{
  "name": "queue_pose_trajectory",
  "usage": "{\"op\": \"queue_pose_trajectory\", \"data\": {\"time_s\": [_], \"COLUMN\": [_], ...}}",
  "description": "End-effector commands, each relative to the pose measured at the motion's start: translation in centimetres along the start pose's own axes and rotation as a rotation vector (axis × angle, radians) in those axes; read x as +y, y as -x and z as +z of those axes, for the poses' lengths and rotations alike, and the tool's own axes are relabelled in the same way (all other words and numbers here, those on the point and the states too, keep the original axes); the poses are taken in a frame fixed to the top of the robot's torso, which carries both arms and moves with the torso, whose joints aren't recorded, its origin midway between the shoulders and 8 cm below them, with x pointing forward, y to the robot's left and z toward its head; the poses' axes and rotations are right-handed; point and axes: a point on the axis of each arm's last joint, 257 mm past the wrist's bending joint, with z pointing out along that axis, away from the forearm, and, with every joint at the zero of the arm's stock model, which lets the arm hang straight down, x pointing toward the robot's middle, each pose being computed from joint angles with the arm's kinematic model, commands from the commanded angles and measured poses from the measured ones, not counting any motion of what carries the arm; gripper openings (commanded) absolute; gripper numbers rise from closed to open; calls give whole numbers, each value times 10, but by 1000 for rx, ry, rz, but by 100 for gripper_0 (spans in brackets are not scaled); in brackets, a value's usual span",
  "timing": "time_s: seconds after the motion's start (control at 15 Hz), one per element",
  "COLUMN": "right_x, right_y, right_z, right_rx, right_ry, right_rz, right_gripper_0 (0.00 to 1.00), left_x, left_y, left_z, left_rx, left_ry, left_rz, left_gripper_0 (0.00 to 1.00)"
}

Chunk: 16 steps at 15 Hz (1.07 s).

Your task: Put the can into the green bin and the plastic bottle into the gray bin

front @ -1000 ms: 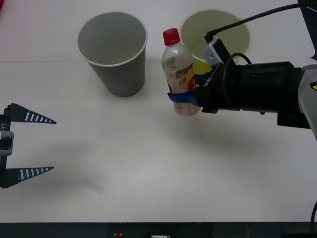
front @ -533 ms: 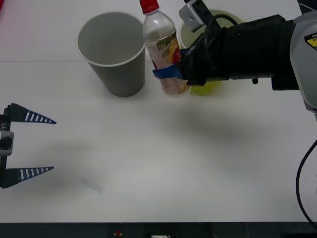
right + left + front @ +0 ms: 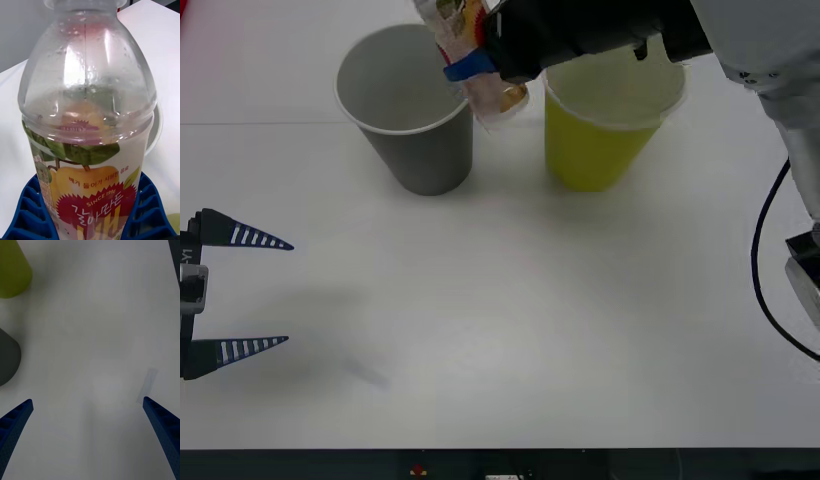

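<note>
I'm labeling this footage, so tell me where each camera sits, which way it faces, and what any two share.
Front: above the arms, looking down at the table; both arms show.
Right wrist: faces the plastic bottle clamped in the right gripper.
Left wrist: faces the table past the open left gripper.
Front and left wrist share the gray bin and the green bin.

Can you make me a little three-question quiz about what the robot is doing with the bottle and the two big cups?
1. True or false: the right gripper is shut on the small clear plastic bottle with the fruit label.
2. Which cup's rim is the bottle nearest: A) the tall gray paper-cup bin, B) the tall yellow-green paper-cup bin?
3. Fill in: the left gripper waits at the table's left side with its blue fingers ____.

Key: 1 true. 2 A. 3 open.
</note>
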Motion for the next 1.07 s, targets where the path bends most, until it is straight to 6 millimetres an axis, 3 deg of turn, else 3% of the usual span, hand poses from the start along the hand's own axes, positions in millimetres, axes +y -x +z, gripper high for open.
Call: {"op": "queue_pose_trajectory", "data": {"time_s": [0.07,0.4,0.8,1.07], "right_x": [-8,-17,-15,-12], "right_y": [17,38,47,45], "right_z": [18,48,82,87], "right_rx": [43,119,107,116], "right_ry": [-8,-15,-46,-49], "right_rz": [15,11,-4,-17], "right_gripper_0": [0,0,0,2], "left_x": [0,0,0,0], "left_y": [0,0,0,0], "left_z": [0,0,0,0], "left_rx": [0,0,0,0], "left_ry": [0,0,0,0], "left_rz": [0,0,0,0], "left_gripper_0": [100,100,100,100]}}
